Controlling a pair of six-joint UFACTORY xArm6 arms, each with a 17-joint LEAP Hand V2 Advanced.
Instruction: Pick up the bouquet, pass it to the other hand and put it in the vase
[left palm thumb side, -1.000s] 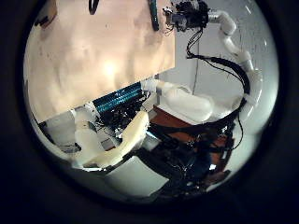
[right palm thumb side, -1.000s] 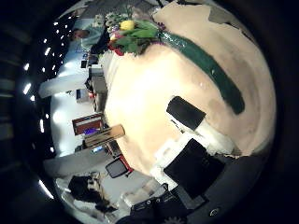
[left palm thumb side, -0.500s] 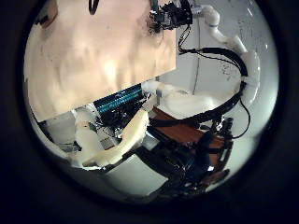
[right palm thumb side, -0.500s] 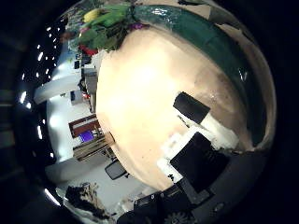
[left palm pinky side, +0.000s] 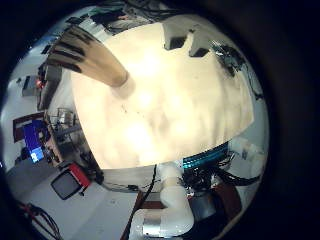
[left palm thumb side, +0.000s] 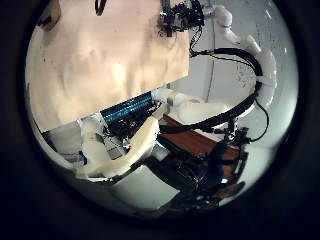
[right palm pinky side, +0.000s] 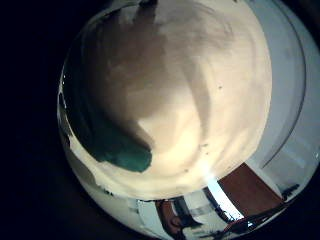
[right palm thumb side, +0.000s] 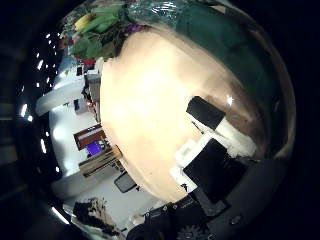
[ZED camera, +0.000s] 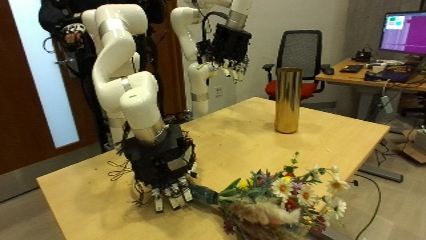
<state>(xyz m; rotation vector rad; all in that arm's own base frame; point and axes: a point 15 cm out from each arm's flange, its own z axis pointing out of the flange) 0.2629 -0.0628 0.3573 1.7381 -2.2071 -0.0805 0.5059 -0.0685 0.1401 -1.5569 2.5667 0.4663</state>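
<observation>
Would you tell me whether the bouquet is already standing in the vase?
No, the bouquet lies on the table, well apart from the upright vase.

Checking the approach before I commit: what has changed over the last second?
The right hand has come closer to the bouquet, whose green wrap fills more of its thumb-side palm view; nothing gripped yet. The bouquet still lies on the table, and the left hand stays raised and open.

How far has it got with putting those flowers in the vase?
Nothing is done yet: the bouquet lies on the table. The right hand is low over its stem end, fingers straight, not gripping. The handover to the raised left hand and the vase remain.
</observation>
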